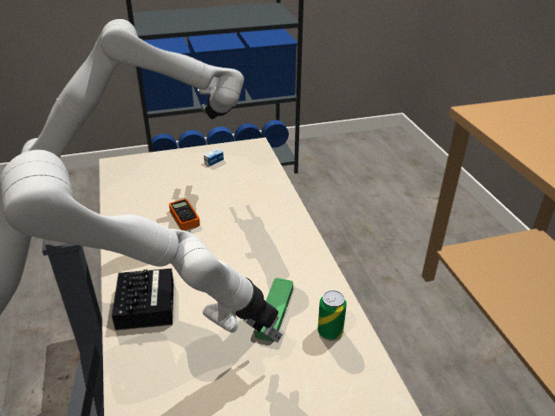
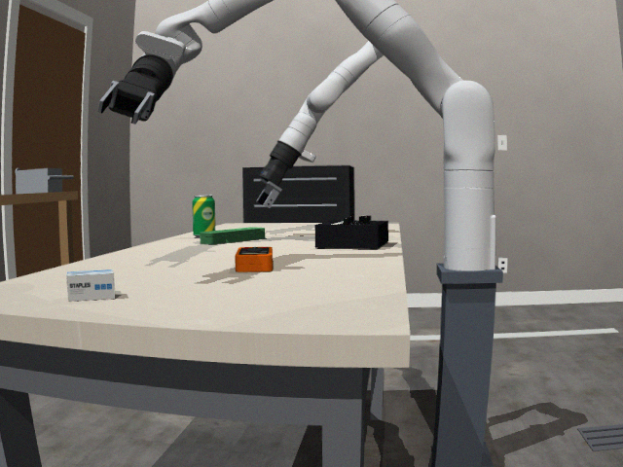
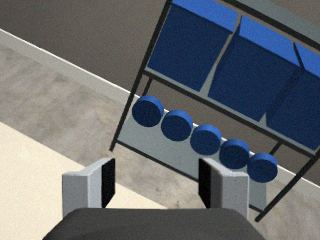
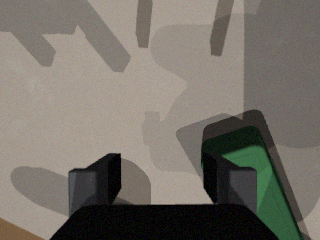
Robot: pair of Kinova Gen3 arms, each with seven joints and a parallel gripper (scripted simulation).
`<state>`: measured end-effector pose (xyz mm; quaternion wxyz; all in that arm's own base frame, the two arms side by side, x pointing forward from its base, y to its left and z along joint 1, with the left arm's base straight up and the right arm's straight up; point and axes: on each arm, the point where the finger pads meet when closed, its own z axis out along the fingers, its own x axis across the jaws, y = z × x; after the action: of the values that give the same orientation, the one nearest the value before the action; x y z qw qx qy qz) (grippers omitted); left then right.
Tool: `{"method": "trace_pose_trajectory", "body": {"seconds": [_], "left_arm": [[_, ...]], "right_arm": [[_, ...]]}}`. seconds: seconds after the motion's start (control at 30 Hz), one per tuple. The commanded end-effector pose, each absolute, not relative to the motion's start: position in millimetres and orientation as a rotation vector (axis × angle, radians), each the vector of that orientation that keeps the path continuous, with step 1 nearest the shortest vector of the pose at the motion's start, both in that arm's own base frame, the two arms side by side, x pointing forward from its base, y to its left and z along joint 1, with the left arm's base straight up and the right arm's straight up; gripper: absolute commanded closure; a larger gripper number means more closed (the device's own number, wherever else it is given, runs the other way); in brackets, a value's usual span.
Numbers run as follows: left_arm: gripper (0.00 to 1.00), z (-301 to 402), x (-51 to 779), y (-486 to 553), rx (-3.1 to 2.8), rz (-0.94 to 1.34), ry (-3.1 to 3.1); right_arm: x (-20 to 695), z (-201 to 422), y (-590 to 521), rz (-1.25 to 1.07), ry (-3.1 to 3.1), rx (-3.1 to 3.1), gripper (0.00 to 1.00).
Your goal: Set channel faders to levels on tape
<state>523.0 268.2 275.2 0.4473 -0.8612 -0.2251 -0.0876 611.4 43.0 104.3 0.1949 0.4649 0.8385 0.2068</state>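
Right claw [image 1: 274, 333] [image 2: 268, 195] [image 4: 162, 180] hovering wide open, gripping nothing, above worktop [image 1: 210, 250] [image 2: 211, 296] [image 4: 100, 120] near green block [image 1: 280, 297] [image 2: 232, 235] [image 4: 260, 175]; left claw [image 2: 127, 108] [image 3: 157, 185] gaping, holding nothing; small box [image 1: 213, 157] [image 2: 91, 285] reading "STAPLES".

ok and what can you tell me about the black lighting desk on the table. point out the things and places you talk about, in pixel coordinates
The black box-shaped lighting desk [image 1: 143, 297] [image 2: 350, 234] lies flat, controls up, near the long table edge by the arms' bases. It looks like hard plastic or metal. Small dark faders stand up from its top beside a white marked strip, too blurred to read. Neither gripper touches it.
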Motion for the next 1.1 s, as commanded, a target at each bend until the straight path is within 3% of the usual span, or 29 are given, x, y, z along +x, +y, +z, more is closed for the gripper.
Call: {"method": "trace_pose_trajectory", "body": {"seconds": [0.0,1.07], "left_arm": [[0.0,276.5,523.2,268.4,-2.131,-0.22,-0.559],[0.0,276.5,523.2,268.4,-2.131,-0.22,-0.559]], "right_arm": [[590.4,106.4,8.8,0.468,2.336,1.464,0.0],[437.3,166.8,-87.8,0.045,2.033,2.333,0.0]]}}
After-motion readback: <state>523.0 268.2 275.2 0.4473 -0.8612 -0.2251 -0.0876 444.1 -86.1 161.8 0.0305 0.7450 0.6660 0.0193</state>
